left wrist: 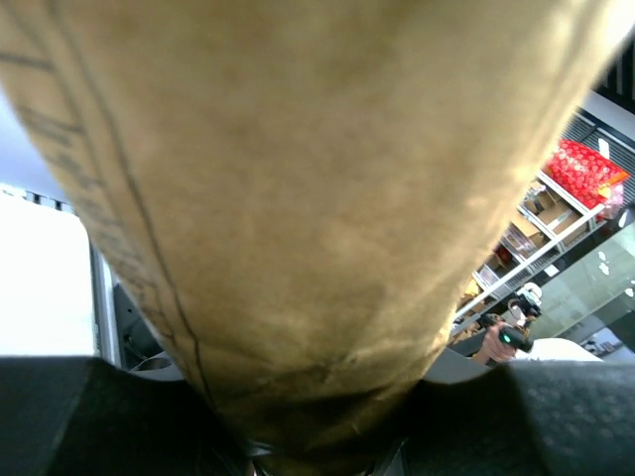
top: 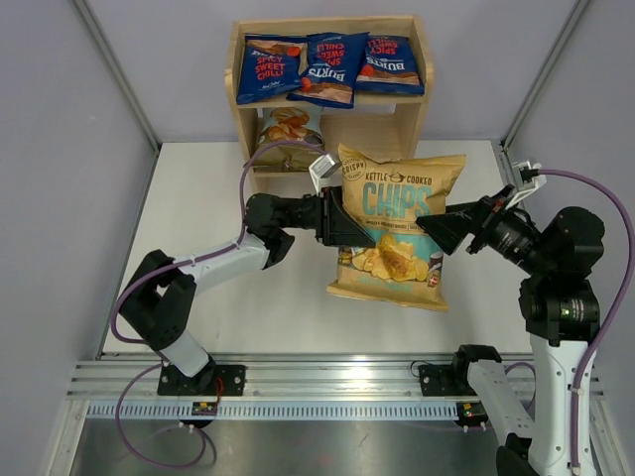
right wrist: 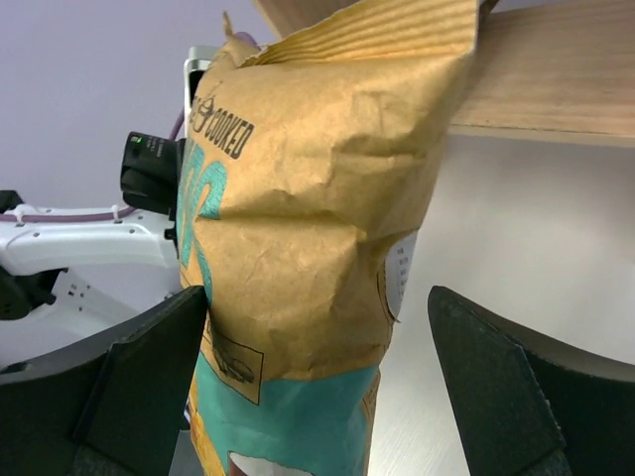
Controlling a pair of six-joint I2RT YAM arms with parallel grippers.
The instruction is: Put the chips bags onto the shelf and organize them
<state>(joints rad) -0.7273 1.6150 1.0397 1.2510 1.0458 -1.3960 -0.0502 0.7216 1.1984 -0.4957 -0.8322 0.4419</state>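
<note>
The tan-yellow chips bag (top: 397, 238) hangs in the air in front of the shelf (top: 382, 129). My left gripper (top: 332, 220) is shut on the bag's left edge. The bag fills the left wrist view (left wrist: 298, 198), where the gripper (left wrist: 317, 451) pinches it. My right gripper (top: 446, 226) is open, with its jaws on either side of the bag's right edge (right wrist: 308, 198). In the right wrist view the gripper (right wrist: 317, 397) shows a gap on the right side. Three dark blue bags (top: 330, 67) lie on the top tier. A pale bag (top: 290, 126) stands on the lower tier's left.
The white table (top: 198, 248) is walled by grey panels on the left, right and back. An aluminium rail (top: 327, 382) runs along the near edge. Purple cables (top: 268, 149) loop from both arms. The shelf's wood edge (right wrist: 556, 79) shows behind the bag in the right wrist view.
</note>
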